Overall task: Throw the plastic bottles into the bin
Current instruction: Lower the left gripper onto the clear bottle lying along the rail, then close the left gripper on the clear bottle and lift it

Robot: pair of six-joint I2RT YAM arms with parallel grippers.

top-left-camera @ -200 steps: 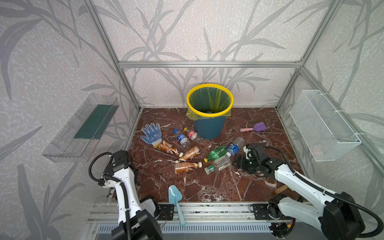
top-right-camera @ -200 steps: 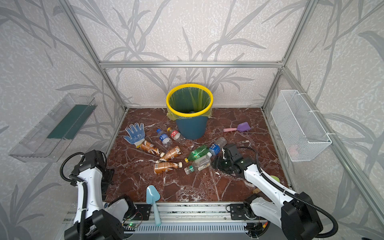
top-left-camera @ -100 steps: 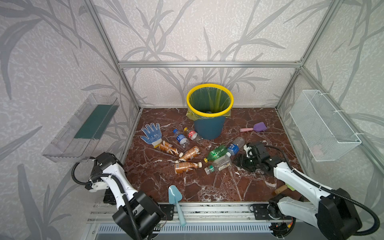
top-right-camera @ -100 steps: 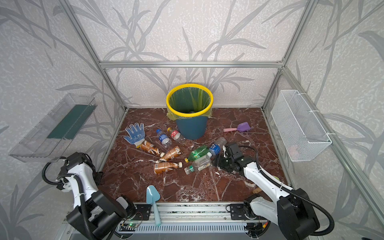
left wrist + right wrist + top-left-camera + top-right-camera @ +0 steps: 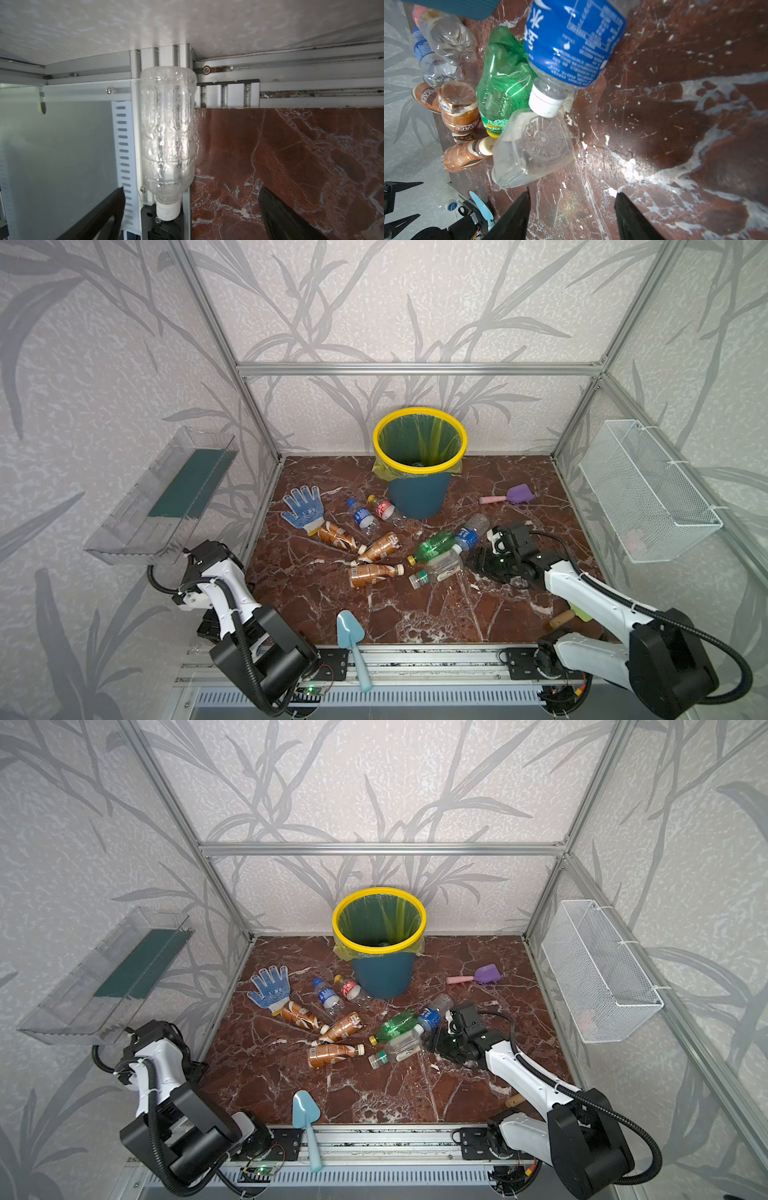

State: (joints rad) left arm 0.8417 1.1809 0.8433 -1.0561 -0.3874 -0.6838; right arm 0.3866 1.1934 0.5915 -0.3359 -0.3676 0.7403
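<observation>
Right wrist view: right gripper (image 5: 572, 192), jaws spread over bare marble floor (image 5: 675, 124), just short of a square clear bottle (image 5: 529, 149) touching the cap of a blue-labelled bottle (image 5: 571, 41), beside a green bottle (image 5: 500, 83). Left wrist view: left gripper (image 5: 192, 188), spread wide, facing an unlabelled clear bottle (image 5: 168, 133) at the floor's edge. Both top views: bin (image 5: 419, 497) (image 5: 384, 977) upright by the back wall, brown-wrapped bottles (image 5: 376, 574) lying before it.

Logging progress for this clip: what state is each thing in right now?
bin: upright, open, lined.
left gripper: open, gripping nothing.
right gripper: open, empty.
unlabelled clear bottle: capped, ungripped.
green bottle: lying, dented, capped.
white-capped blue-label bottle: lying.
square clear bottle: lying, capped.
brown bottles: three, lying, capped.
</observation>
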